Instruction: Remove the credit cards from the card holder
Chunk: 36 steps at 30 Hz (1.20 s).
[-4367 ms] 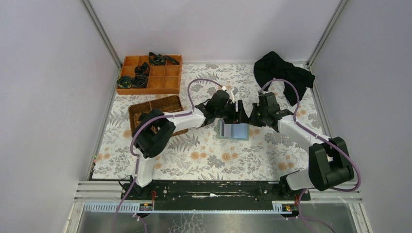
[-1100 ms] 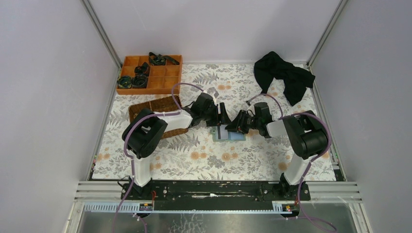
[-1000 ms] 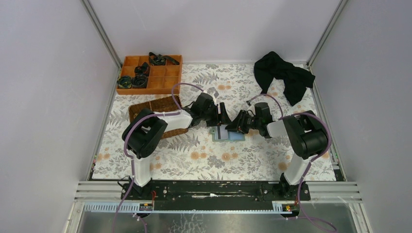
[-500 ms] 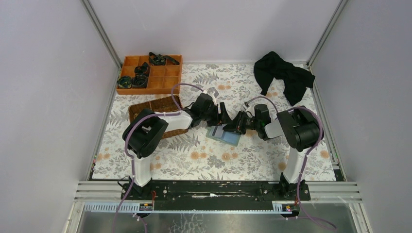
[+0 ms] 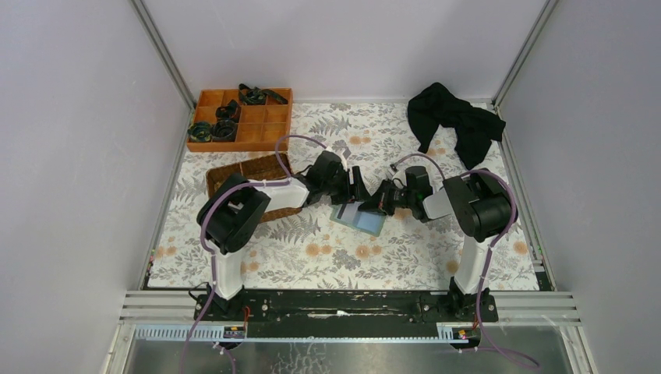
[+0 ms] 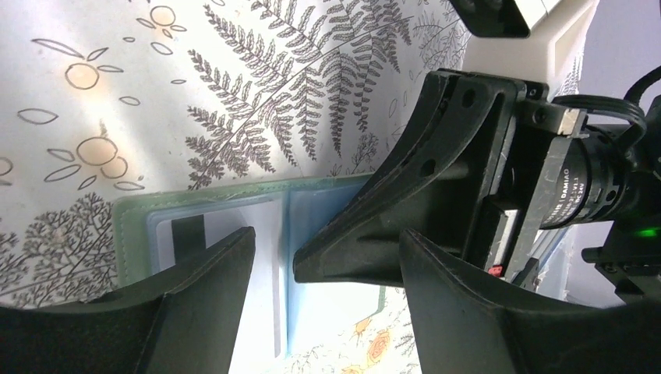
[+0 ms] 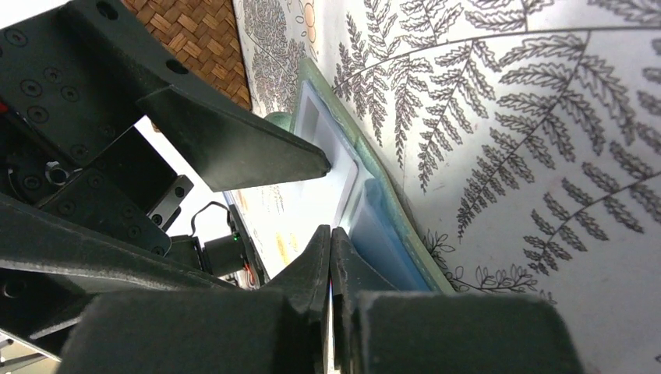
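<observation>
The card holder (image 5: 358, 219) lies open on the table (image 5: 312, 257) at centre, left claw (image 5: 357, 190) spread wide above it, right claw (image 7: 331, 234) closed tight with its tip at the holder's inner pocket.

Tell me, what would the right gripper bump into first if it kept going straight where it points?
The card holder. The shut right gripper aims its tip at the open inside, by the white card; it may already be touching, the depth is hard to judge.
</observation>
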### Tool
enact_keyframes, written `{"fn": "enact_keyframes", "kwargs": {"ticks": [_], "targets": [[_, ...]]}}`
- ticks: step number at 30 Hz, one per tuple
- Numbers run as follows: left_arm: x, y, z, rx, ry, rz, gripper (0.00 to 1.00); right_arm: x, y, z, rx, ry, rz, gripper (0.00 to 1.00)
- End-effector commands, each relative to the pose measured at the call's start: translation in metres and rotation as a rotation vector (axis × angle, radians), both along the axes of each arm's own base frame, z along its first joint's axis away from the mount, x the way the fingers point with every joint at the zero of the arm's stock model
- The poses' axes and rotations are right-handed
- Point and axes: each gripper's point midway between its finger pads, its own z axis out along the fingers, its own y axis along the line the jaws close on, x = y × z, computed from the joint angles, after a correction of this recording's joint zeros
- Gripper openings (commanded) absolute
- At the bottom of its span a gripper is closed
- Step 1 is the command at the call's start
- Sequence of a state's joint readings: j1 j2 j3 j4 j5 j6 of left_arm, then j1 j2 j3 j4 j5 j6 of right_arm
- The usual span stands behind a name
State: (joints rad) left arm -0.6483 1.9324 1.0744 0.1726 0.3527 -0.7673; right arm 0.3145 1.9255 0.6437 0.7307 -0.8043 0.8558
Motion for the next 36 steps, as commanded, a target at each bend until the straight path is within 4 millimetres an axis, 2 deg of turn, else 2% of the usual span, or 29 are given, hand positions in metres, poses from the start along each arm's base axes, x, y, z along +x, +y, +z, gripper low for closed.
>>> {"fn": "enact_keyframes", "kwargs": {"ticks": [1,10,13,21,25,27,29,33,36], "targets": [[0.0,0.009,0.015,0.04,-0.055,0.005,0.75,0.011,0.005,0.015,0.003,-0.074,0.013,0.0],[0.006,0.035,0.023,0.134,-0.113,0.066,0.75,0.012,0.004,0.016,-0.022,-0.084,0.022,0.0],[0.007,0.048,0.014,0.196,-0.116,0.094,0.75,0.012,0.004,0.015,-0.024,-0.08,0.022,0.0],[-0.011,0.069,-0.014,0.278,-0.067,0.112,0.75,0.012,0.003,0.016,-0.033,-0.087,0.025,0.0],[-0.015,0.072,-0.016,0.279,-0.062,0.116,0.75,0.012,0.003,0.013,-0.035,-0.082,0.027,0.0],[-0.016,0.068,-0.016,0.269,-0.058,0.11,0.75,0.011,0.004,0.012,-0.031,-0.076,0.033,0.1],[-0.017,0.063,-0.016,0.252,-0.052,0.098,0.75,0.011,0.004,0.012,-0.027,-0.072,0.033,0.25],[-0.018,0.053,-0.016,0.233,-0.048,0.084,0.75,0.011,0.004,0.012,-0.032,-0.076,0.034,0.46],[-0.019,0.048,-0.015,0.228,-0.049,0.074,0.75,0.013,0.004,0.012,-0.038,-0.076,0.032,0.54]]}}
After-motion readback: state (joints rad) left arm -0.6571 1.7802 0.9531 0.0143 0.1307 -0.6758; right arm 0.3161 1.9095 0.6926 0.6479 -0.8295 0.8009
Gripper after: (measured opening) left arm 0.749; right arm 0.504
